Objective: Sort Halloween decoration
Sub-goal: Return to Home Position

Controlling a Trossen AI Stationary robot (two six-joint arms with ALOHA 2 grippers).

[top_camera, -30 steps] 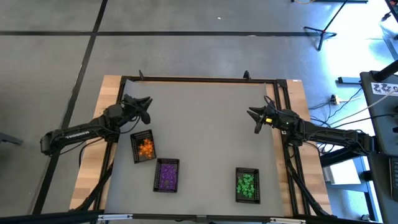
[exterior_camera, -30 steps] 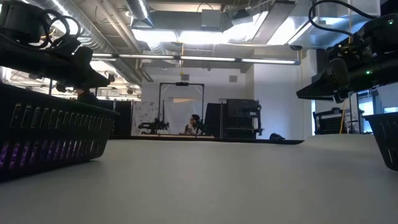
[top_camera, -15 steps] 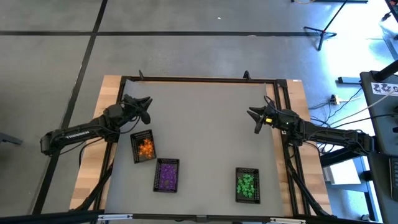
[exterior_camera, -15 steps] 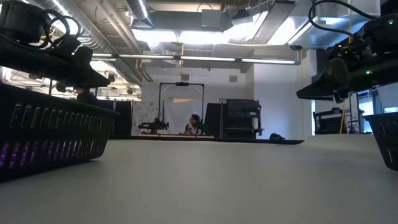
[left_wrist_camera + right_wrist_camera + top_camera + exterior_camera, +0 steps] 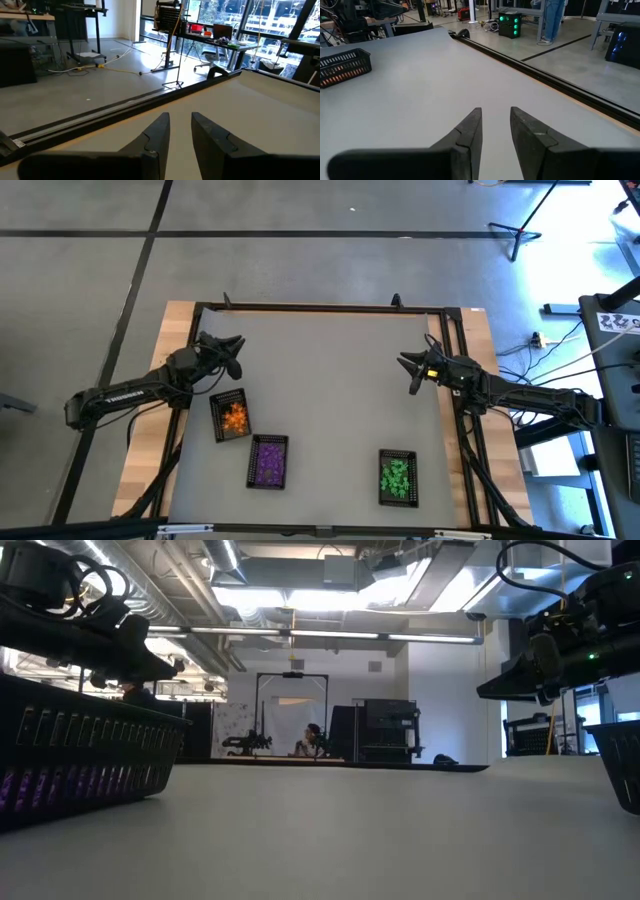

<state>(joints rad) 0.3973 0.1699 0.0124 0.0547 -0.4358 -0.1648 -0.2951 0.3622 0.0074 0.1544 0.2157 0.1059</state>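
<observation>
**Trinkets all in trays, both arms parked at the sides**

- Orange trinkets (image 5: 234, 416) are in the orange tray (image 5: 229, 394), just behind the left gripper (image 5: 238, 352) toward the near edge.
- Purple trinkets (image 5: 268, 462) are in the purple tray (image 5: 268, 439), next one along and farther from those fingers.
- Green trinkets (image 5: 397, 476) are in the green tray (image 5: 398, 453), behind the right gripper (image 5: 408, 372) and well apart from it.
- Left gripper: narrow gap between the fingers (image 5: 156, 135), nothing held, above the table (image 5: 330, 370) by its left edge.
- Right gripper: same narrow gap between the fingers (image 5: 470, 131), nothing held, above the table by the right edge.
- Open room: the wide stretch of table between the two sets of fingers is bare, as is the far half up to the black rail (image 5: 320, 308). The purple and green trays sit closest to the near edge.
- From the right wrist, only the orange tray shows, far ahead of the fingers across the bare top.
- Against 0.5 s and 1.0 s ago: no change. Arms, fingers and trays sit where they were.
</observation>
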